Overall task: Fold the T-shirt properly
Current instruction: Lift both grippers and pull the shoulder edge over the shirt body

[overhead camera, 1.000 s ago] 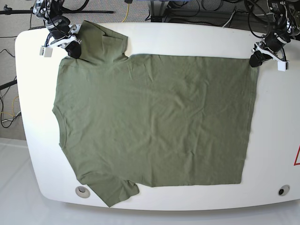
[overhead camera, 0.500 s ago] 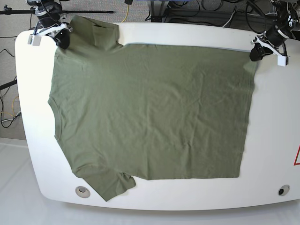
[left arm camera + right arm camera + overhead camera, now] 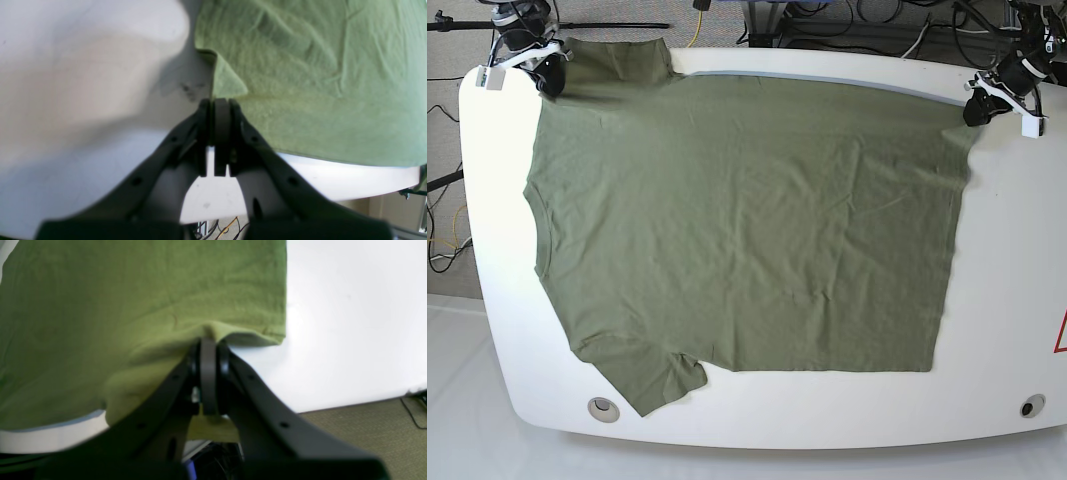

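In the base view, spread over the middle of a white round-cornered tabletop [image 3: 1017,280]: a plain olive-green cloth T-shirt [image 3: 747,220], reaching from the upper edge down towards six o'clock. Gripped at its one o'clock corner, between the closed jaws of the black-fingered left gripper [image 3: 974,110]. Gripped also near eleven o'clock, in the closed jaws of the black-fingered right gripper [image 3: 549,80]. Between both grips, a nearly straight edge of cloth, dipping slightly towards two o'clock.

Just beside the right gripper, towards two o'clock from it, a short olive-green flap of the same fabric [image 3: 622,62]. At seven o'clock, a protruding olive-green section, shaped like a sleeve [image 3: 652,385]. Creased softly from the centre towards four o'clock.

Near the tabletop's seven o'clock corner, a round metallic fitting [image 3: 604,409]; near its four o'clock corner, another small round metallic fitting [image 3: 1033,406].

In the left wrist view, a small turned-over fold [image 3: 228,80] at twelve o'clock from the fingertips. In the right wrist view, raised and bunched cloth around the fingertips, with a loose corner [image 3: 277,336] towards two o'clock.
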`<state>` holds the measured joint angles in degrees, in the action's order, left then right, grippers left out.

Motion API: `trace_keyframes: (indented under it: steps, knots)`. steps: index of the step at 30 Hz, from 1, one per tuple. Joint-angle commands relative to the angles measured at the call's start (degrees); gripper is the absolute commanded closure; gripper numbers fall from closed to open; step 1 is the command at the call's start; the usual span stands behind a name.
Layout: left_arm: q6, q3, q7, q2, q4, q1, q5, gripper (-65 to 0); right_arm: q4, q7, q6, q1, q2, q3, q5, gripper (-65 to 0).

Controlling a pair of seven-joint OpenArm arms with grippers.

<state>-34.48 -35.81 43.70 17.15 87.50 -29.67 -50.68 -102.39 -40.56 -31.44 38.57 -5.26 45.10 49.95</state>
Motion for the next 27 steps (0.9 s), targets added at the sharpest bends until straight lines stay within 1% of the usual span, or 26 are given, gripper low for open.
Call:
trace_keyframes:
  steps: [1, 10, 18, 20, 22, 27]
  knots:
    - [-0.64, -0.24, -1.19, 0.86, 0.27, 0.03, -0.97, 0.0, -0.40, 2.11, -0.74, 0.26, -0.63, -0.11, 0.95, 0.0]
    - [-0.59, -0.23, -0.99, 0.85, 1.22, 0.01, -0.98, 0.0, -0.50, 2.05, -0.91, 0.28, -0.57, -0.39, 0.83, 0.0]
    - [-0.21, -0.17, -0.27, 0.81, 5.93, -0.40, -0.61, 0.0, -1.58, 1.91, -0.79, -0.74, -0.64, 0.27, 0.56, 0.0]
    - [-0.13, -0.25, -0.19, 0.80, 6.74, -0.29, -0.60, 0.0, -1.55, 2.04, -0.78, -1.22, -0.62, 0.36, 0.53, 0.0]
    - [0.73, -0.25, -0.44, 0.88, 7.65, 0.48, -0.29, 0.0, -1.29, 2.09, -0.65, -2.81, -0.62, 0.18, 0.54, 0.0]
    - [1.07, -0.42, -0.28, 0.85, 7.91, 1.70, -0.33, 0.0, -1.22, 2.14, -0.67, -4.54, -0.62, 0.23, 0.46, 0.0]
